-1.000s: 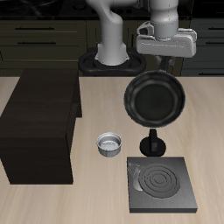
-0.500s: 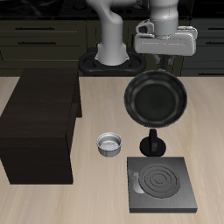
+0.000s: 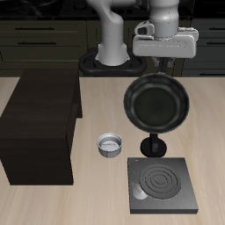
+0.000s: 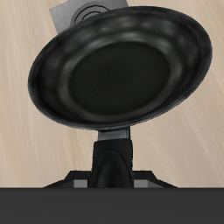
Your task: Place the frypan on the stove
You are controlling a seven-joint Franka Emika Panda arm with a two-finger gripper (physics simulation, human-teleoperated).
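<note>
- Stove point(image 3: 163, 185) sits nearest the counter's point(image 3: 53, 202) front edge, its burner bare; its knob stands just behind it.
- Frypan point(image 3: 156, 103) hangs tilted in the air above that knob, farther back than the stove.
- Gripper point(image 3: 163, 60) holds the pan's handle, pan hanging below it.
- Risk, as a judgement: lowering too early could knock the knob; the tilted pan may land askew.

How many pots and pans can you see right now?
2. The frypan hangs in the air, held by its handle. The small bowl sits beside the cabinet. More may be hidden.
</note>
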